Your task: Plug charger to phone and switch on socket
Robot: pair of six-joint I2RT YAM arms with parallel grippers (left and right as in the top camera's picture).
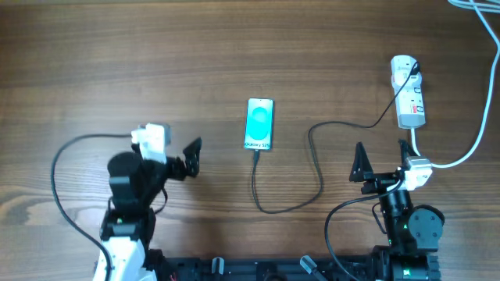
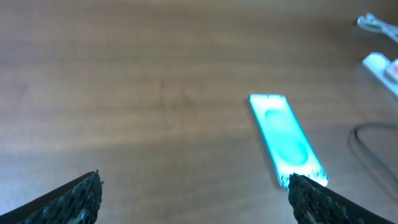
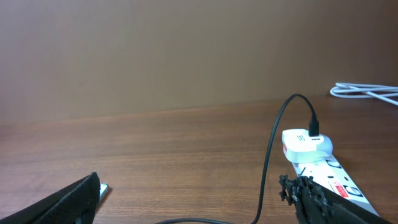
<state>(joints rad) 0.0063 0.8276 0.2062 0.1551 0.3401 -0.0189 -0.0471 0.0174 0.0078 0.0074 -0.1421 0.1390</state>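
Holds nothing in left gripper point(image 1: 191, 157) or right gripper point(image 1: 382, 159), both spread wide, shows charger point(image 1: 255, 178) seemingly plugged into phone point(image 1: 259, 122) ahead of the left jaws, leaves socket point(image 1: 409, 103) beyond the right jaws to switch on

Robot lab or test bench, by the look. Wood-grain table point(image 1: 156, 62); left arm point(image 1: 125, 195) and right arm point(image 1: 410, 222) stand at its near edge. Socket point(image 1: 408, 94), phone point(image 1: 259, 123) and charger point(image 1: 255, 179) on top. Plain brown wall point(image 3: 186, 50) behind.
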